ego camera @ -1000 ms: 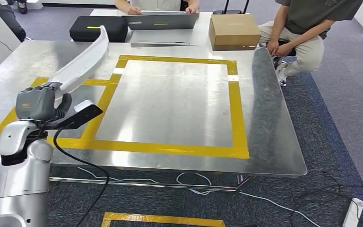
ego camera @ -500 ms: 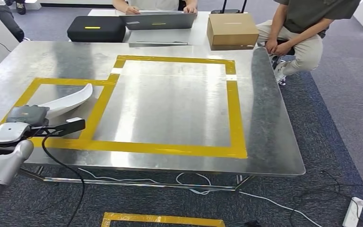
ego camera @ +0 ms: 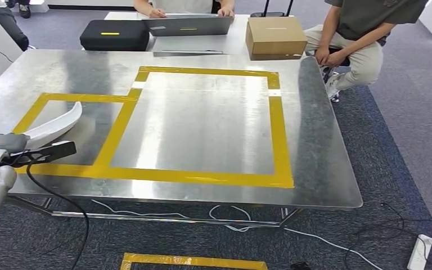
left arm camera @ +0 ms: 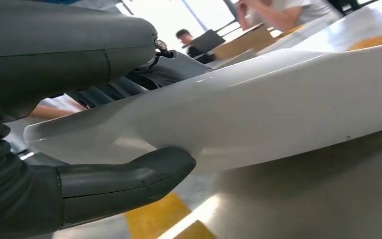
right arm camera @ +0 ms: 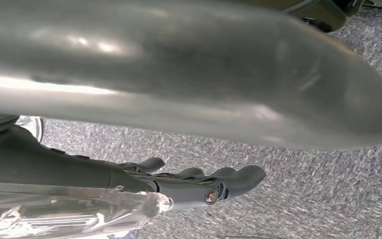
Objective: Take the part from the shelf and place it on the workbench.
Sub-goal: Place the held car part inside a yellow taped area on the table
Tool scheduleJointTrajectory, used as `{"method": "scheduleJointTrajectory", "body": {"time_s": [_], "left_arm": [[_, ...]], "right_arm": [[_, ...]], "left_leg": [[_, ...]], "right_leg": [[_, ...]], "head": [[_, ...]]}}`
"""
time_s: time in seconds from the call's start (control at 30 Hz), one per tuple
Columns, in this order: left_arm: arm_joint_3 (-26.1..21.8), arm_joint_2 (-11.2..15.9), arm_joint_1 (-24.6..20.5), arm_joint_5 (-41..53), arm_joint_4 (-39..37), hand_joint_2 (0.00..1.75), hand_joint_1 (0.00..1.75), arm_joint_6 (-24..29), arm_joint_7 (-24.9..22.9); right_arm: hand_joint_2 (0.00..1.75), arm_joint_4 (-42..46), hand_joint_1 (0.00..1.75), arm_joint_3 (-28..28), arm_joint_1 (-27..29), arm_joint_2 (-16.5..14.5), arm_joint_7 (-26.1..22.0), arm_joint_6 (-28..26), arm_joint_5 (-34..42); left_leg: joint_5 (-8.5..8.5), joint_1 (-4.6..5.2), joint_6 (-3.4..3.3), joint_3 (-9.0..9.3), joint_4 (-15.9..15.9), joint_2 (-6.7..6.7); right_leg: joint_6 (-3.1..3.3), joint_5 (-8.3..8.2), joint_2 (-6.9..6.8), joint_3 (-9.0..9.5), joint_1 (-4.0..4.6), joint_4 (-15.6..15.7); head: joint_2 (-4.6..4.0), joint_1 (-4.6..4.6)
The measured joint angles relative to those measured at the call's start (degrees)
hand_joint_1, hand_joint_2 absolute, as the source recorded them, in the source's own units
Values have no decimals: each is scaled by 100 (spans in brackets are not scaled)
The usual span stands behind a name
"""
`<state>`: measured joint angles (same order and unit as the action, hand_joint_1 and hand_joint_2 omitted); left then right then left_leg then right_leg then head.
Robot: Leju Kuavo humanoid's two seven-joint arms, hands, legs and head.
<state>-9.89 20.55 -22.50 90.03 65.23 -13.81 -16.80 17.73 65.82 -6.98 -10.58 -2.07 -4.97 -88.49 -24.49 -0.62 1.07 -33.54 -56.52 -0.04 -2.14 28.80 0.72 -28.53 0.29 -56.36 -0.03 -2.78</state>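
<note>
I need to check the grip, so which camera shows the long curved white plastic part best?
The left wrist view: the long curved white plastic part sits close up, clasped by the left hand. The head view shows its whole curve over the metal workbench, but small. The right wrist view misses it.

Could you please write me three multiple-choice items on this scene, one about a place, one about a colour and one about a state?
1. Where on the workbench does the white part lie?
A. inside the small taped frame at the left
B. in the middle of the large taped frame
C. on the cardboard box

2. What colour is the tape that marks the frames?
A. red
B. yellow
C. blue

3. What is the left hand doing?
A. hanging free of the part
B. pressing the laptop
C. gripping the part's near end

Answers:
1 A, the head view shows the part within the left frame.
2 B, the strips are yellow.
3 C, the left wrist view shows thumb and fingers on either side of the part.
</note>
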Motion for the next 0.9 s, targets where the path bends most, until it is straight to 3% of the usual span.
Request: {"method": "scheduleJointTrajectory", "body": {"time_s": [0.13,0.23,0.33,0.43,0.5,0.7,0.9], "left_arm": [[-472,13,100,3,35,175,175,-61,-394],[-795,-22,231,4,183,175,175,-81,-252],[-939,-92,299,7,305,175,175,-59,175],[-954,-249,280,8,338,175,175,199,1270],[-908,-421,242,-13,340,175,175,385,1709],[-752,-921,143,-30,498,175,175,537,2043],[-524,-1055,190,-96,574,175,175,397,2431]], "right_arm": [[0,0,0,-34,7,1,-1,-4,-12],[0,0,0,-54,17,2,-8,-2,-3],[0,0,0,-60,21,3,-36,1,25],[0,0,0,-58,24,14,-96,-3,82],[0,0,0,-58,22,24,-114,-4,106],[0,0,0,-61,41,51,-185,-14,108],[0,0,0,-67,40,69,-174,-25,108]], "left_leg": [[0,-2,0,4,0,1],[-1,-7,1,4,0,0],[-3,-7,4,4,1,-2],[-3,-6,4,5,1,-9],[-2,-5,4,6,1,-14],[0,-2,1,6,0,-7],[0,-3,1,7,1,-7]], "right_leg": [[3,3,-2,-4,0,0],[13,10,-8,-23,1,0],[17,12,-13,-40,1,1],[17,12,-23,-39,0,3],[17,10,-25,-32,-1,3],[7,-5,-12,-2,-3,3],[7,-4,-12,-3,1,2]], "head": [[-2,-1],[-1,-1],[-2,-1],[-2,1],[-1,2],[-2,1],[-1,0]]}}
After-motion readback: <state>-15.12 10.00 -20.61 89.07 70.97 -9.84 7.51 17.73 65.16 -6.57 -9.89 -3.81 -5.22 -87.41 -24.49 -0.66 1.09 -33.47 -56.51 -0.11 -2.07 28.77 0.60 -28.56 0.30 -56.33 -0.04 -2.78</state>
